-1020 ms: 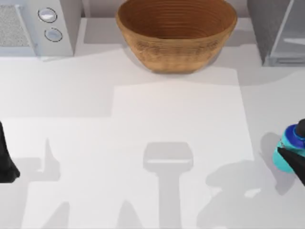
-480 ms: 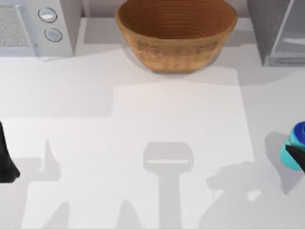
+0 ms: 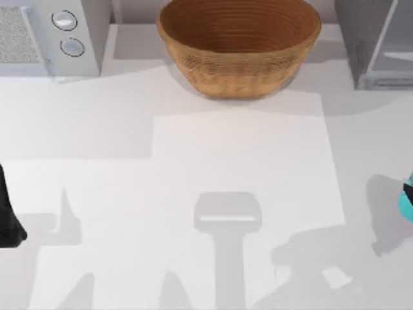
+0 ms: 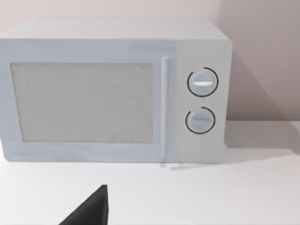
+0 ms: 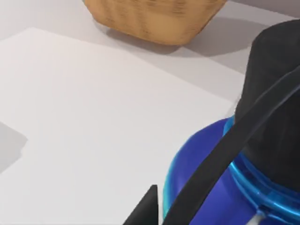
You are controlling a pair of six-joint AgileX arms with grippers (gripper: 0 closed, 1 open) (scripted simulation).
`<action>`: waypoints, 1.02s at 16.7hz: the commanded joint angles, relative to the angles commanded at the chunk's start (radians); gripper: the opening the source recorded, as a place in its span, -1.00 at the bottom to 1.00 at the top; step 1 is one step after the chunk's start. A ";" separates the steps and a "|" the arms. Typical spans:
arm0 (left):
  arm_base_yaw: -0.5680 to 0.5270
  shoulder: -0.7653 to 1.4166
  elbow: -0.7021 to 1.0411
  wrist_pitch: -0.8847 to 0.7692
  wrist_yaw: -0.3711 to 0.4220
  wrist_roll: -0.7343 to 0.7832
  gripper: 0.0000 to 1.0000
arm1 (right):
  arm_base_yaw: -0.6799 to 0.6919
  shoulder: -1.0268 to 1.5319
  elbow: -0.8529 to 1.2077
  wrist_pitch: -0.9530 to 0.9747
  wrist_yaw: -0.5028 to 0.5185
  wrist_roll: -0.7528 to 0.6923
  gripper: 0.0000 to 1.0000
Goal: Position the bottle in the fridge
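top: ribbed woven basket [image 3: 239, 45] at the back, boxy grey fridge [image 3: 374, 42] with glassy door right of it, cyan bottle [image 3: 406, 200] sliver far right of basket | left wrist: parked, facing smooth microwave [image 4: 112, 91] | right wrist: bottle's glossy blue shoulder, black round cap, strap up close; grip cannot be told

Table [image 3: 213, 168]: microwave [image 3: 45, 35] stood at back left, basket [image 3: 239, 45] at back centre, fridge [image 3: 377, 42] at back right, bottle [image 3: 406, 201] at the right edge, well in front of the fridge, left arm [image 3: 8, 213] at the left edge.
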 joint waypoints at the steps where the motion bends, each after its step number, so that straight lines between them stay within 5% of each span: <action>1: 0.000 0.000 0.000 0.000 0.000 0.000 1.00 | 0.012 -0.081 -0.007 -0.034 0.052 0.024 -0.98; 11: 0.000 0.000 0.000 0.000 0.000 0.000 1.00 | 0.136 -0.856 -0.091 -0.389 0.568 0.242 -0.98; 17: 0.000 0.000 0.000 0.000 0.000 0.000 1.00 | 0.158 -0.965 -0.118 -0.462 0.657 0.275 -0.98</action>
